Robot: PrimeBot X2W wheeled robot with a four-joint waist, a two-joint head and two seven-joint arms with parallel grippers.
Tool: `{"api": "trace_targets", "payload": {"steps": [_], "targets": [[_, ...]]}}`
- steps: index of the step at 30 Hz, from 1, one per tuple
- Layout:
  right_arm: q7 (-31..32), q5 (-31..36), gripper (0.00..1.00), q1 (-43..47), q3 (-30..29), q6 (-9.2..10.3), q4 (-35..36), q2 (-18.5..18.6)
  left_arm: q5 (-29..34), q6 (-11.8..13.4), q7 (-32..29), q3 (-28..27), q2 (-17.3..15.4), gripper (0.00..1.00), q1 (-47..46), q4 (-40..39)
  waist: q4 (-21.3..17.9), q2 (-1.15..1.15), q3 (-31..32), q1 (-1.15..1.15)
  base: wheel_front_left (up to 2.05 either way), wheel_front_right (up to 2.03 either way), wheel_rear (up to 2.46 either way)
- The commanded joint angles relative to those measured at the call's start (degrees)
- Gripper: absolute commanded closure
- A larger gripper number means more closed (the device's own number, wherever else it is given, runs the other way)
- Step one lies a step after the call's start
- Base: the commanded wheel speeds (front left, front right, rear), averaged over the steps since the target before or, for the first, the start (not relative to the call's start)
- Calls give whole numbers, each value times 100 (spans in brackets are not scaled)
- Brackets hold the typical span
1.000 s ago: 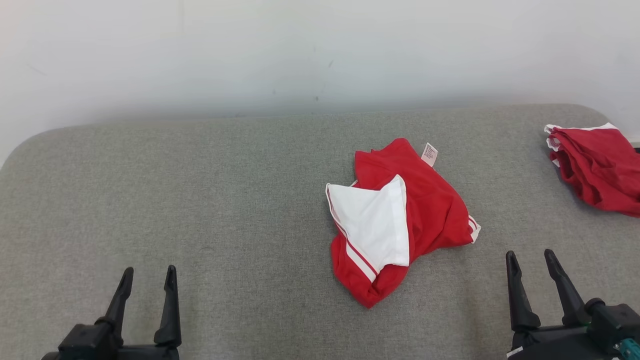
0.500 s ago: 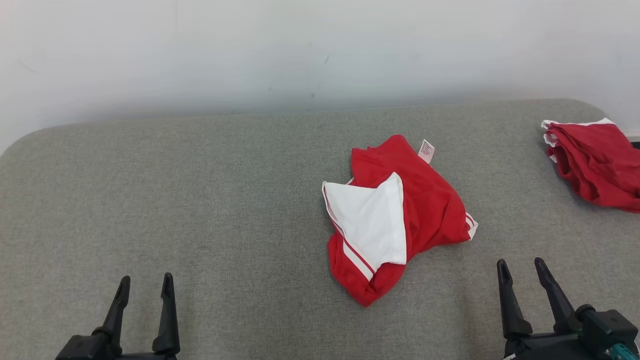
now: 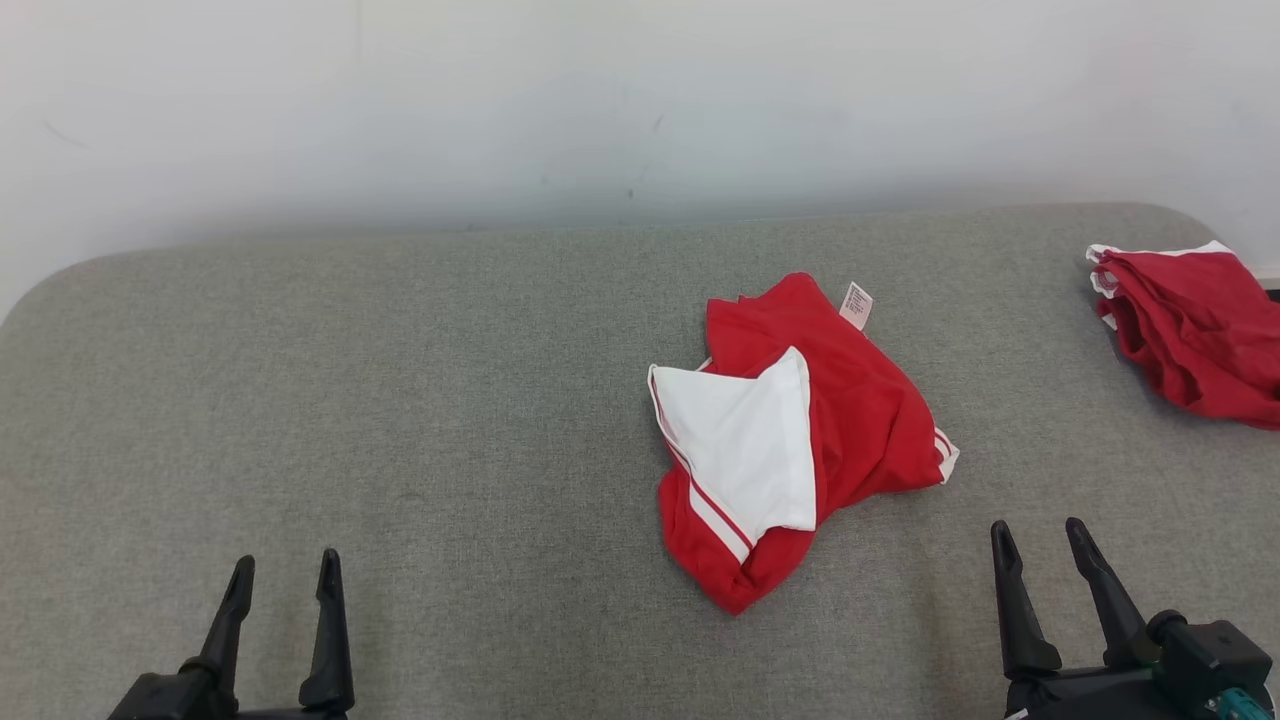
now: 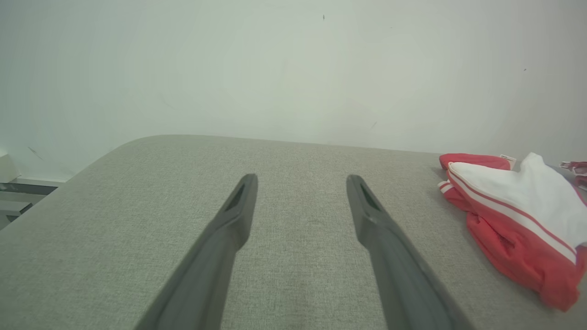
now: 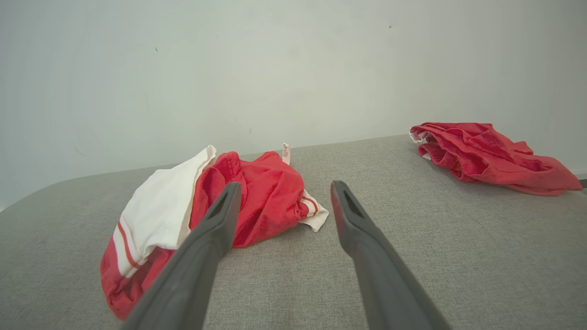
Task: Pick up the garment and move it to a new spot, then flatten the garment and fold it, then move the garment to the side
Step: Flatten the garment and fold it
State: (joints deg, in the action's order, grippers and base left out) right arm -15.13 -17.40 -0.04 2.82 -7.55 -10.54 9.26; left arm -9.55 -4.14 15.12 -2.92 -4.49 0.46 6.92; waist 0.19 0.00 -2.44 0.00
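A crumpled red garment (image 3: 860, 420) with a white panel and white stripes lies right of centre on the grey fabric surface (image 3: 400, 400); the same garment (image 5: 257, 201) appears in the right wrist view, and as the garment (image 4: 513, 215) at the right of the left wrist view. My left gripper (image 3: 283, 567) rests open at the lower left, far from it, with bare fabric between the left gripper (image 4: 300, 181) fingers. My right gripper (image 3: 1036, 535) stands open at the lower right, just right of and nearer than the garment. In its own wrist view, the right gripper (image 5: 284, 188) holds nothing.
A second red garment (image 3: 1190, 330) lies bunched at the far right edge of the surface, also the second garment (image 5: 486, 153). A pale wall (image 3: 600, 100) stands right behind the surface. The surface's rounded left corner (image 4: 91, 165) drops off to the left.
Both grippers sit slightly lower in the head view than a second ago. The whole picture shifted a little, so the camera moved; the garments lie as before.
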Motion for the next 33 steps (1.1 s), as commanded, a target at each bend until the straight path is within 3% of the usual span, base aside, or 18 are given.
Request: {"api": "trace_targets", "payload": {"steps": [1, 10, 15, 23, 33], "targets": [[0, -18, 0, 16, 2, 14, -13, -3, 54, -37, 2, -38, 15, 0, 0, 21, -1, 0, 3, 0, 0, 0, 0], [0, -27, 0, -26, 16, 14, -31, 1, 146, -120, 2, -70, 80, 0, -126, 41, -33, 0, -17, 0, 0, 0, 0], [0, -48, 0, -116, 56, 14, -19, 10, 207, -191, 2, 279, 109, 0, -584, 156, -127, 0, -128, 0, 0, 0, 0], [0, -124, 0, -330, 70, 14, -51, -27, 293, -319, -17, 1353, 130, 0, -2180, 931, -542, 0, -449, 0, 0, 0, 0], [0, -190, 0, -585, 37, 14, -79, -198, -29, -325, -548, 2660, 147, 0, -3836, 2105, -1429, 0, -882, 0, 0, 0, 0]]}}
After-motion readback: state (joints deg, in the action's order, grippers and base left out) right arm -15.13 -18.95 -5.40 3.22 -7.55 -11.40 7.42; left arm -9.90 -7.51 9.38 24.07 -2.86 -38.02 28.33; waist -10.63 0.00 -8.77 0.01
